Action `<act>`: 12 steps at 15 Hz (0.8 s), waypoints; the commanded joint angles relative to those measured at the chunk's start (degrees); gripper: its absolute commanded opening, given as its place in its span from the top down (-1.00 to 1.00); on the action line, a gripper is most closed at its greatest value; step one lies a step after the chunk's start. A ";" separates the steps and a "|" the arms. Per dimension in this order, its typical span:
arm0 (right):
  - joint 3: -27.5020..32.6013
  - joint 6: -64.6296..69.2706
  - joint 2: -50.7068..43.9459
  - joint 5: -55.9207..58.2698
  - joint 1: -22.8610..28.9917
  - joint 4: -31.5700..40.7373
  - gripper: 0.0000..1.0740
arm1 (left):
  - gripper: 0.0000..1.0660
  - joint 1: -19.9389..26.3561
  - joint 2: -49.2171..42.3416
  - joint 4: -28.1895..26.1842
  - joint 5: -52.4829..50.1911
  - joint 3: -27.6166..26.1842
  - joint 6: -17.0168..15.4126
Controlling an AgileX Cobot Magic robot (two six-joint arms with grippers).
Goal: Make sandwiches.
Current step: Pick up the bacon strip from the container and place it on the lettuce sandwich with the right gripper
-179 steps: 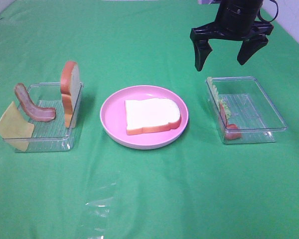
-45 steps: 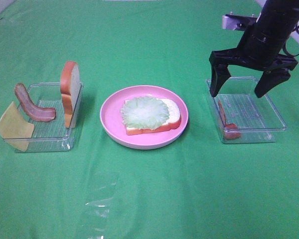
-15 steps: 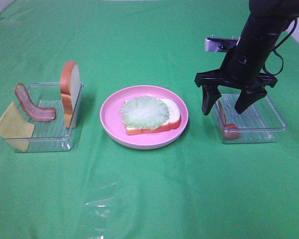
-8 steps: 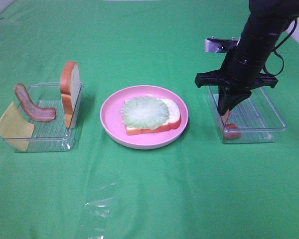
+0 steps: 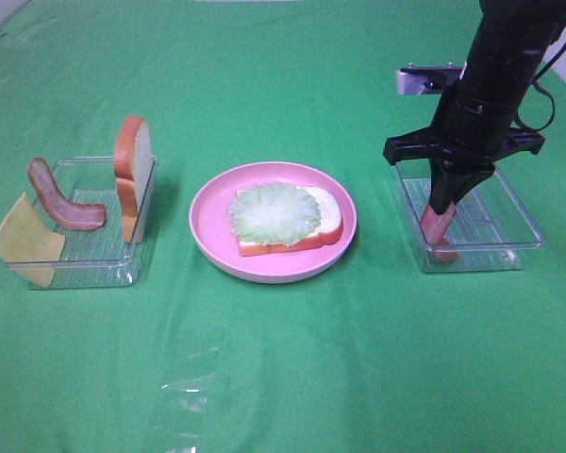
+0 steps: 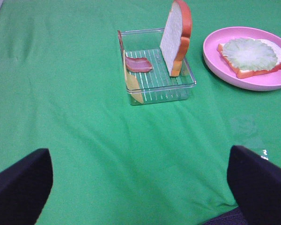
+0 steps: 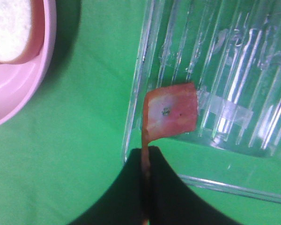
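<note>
Bacon, a reddish-pink toy strip (image 7: 171, 112), hangs below the black right gripper (image 5: 443, 204), clamped by its top end for lifting out of the clear plastic tray (image 5: 495, 222); the left gripper (image 6: 139, 151) stands wide, empty

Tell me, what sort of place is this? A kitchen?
Likely a robot test bench, not a kitchen: everything sits on a green cloth, a toy bread slice stands in a clear tray, and a black claw pinches a toy bacon strip.
</note>
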 commanded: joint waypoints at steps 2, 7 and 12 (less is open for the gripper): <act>-4.13 -0.23 -4.01 4.98 0.00 -2.35 1.00 | -0.74 0.11 -0.11 -0.23 -0.17 0.06 -0.06; -15.24 -0.17 -6.99 10.20 0.00 -2.23 1.00 | -0.74 0.11 -0.11 -0.23 -0.17 0.06 -0.06; -15.36 0.00 -6.53 8.77 1.72 0.92 1.00 | -0.74 0.11 -0.11 -0.23 -0.17 0.06 -0.06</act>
